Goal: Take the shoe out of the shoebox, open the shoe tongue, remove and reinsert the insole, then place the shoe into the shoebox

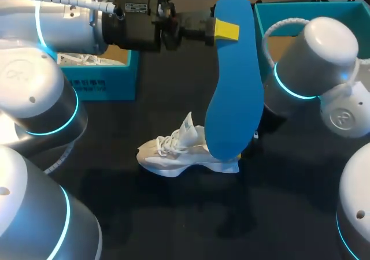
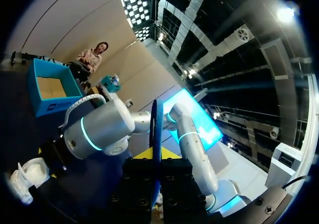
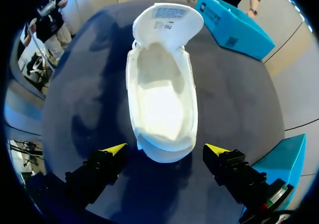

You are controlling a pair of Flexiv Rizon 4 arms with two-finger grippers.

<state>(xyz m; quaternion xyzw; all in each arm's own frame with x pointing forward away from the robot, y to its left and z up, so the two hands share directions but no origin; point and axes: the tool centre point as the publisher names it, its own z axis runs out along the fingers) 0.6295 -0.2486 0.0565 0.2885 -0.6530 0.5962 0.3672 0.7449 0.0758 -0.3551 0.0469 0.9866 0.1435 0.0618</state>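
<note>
Silver-white left arm (image 1: 34, 92) and right arm (image 1: 315, 52), cyan rings glowing.
Look at those fat rounded joint housings, each banded in cyan light, caps embossed with a logo and dotted with small dark screw holes; a white ribbed conduit (image 1: 75, 2) feeds the left's black wrist block, white label (image 1: 136, 7) just behind the left gripper (image 1: 226, 30). White cable loop (image 1: 270, 29) on the right; the right gripper (image 3: 165, 149) shows black fingers (image 3: 97, 171), yellow wedge tips.
</note>
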